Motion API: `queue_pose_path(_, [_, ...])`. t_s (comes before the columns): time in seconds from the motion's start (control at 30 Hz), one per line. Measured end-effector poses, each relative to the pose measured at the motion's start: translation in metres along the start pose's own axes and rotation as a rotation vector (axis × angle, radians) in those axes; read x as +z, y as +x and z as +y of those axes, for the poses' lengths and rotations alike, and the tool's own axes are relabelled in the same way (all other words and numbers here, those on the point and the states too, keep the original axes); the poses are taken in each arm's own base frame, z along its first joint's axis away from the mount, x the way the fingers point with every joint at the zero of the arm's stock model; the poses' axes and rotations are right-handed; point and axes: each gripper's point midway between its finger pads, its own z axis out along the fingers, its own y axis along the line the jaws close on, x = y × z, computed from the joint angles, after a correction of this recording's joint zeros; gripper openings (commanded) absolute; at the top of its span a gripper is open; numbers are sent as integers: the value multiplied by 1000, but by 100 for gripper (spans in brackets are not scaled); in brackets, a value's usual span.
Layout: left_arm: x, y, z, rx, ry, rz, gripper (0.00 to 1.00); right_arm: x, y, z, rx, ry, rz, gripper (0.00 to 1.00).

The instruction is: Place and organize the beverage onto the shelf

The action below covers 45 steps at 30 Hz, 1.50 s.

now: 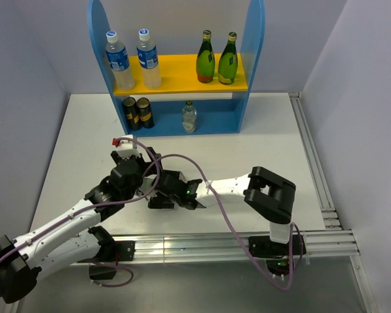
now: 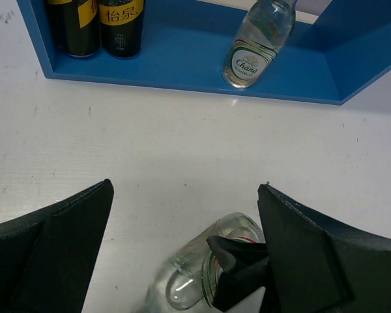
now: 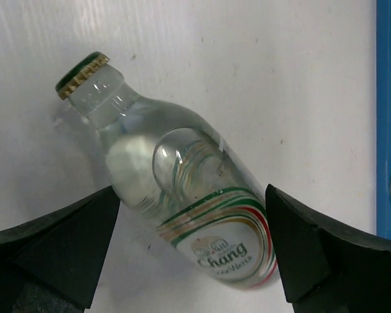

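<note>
The shelf (image 1: 253, 39) stands at the back. Its yellow board holds two blue-label bottles (image 1: 131, 59) on the left and two green bottles (image 1: 217, 59) on the right. One short clear bottle (image 1: 189, 117) stands on the blue base, also in the left wrist view (image 2: 254, 49). The other short clear bottle (image 3: 182, 189) lies on its side on the table. My right gripper (image 3: 192, 222) is open and straddles its labelled body, fingers close on either side. My left gripper (image 2: 186, 215) is open and empty well above that bottle (image 2: 195, 274). In the top view both grippers (image 1: 131, 158) (image 1: 158, 194) crowd together and mostly hide it.
Two black-and-gold cans (image 1: 137, 112) stand at the left of the shelf base, also in the left wrist view (image 2: 98, 26). The white table (image 1: 260, 143) has a metal rail (image 1: 313, 163) along its right edge and grey walls on both sides.
</note>
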Motion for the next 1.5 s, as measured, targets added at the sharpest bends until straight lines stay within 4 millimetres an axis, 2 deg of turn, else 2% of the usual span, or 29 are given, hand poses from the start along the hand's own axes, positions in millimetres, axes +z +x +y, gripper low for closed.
queue_pose_path(0.23, [-7, -9, 12, -14, -34, -22, 99, 29, -22, -1, 4, -85, -52, 96])
queue_pose_path(0.43, [-7, -14, 27, -33, -103, -46, 99, 35, -31, 4, 4, -152, -58, 93])
queue_pose_path(0.63, [-6, -22, 37, -57, -156, -83, 99, 34, -31, 4, 15, -209, -24, 91])
queue_pose_path(0.83, [-3, -29, 42, -80, -191, -116, 99, 32, -33, 3, 21, -257, 0, 77])
queue_pose_path(1.13, [-3, -37, 78, -63, -359, -166, 99, 47, -44, 12, 35, -362, 10, 83])
queue_pose_path(1.33, [-7, -42, 97, -41, -446, -191, 99, 48, -49, 20, 40, -442, 43, 83])
queue_pose_path(1.4, [-8, -44, 104, -36, -478, -201, 99, 48, -50, 23, 42, -467, 59, 81])
queue_pose_path(1.5, [-10, -45, 110, -28, -513, -211, 99, 50, -50, 24, 40, -479, 79, 73])
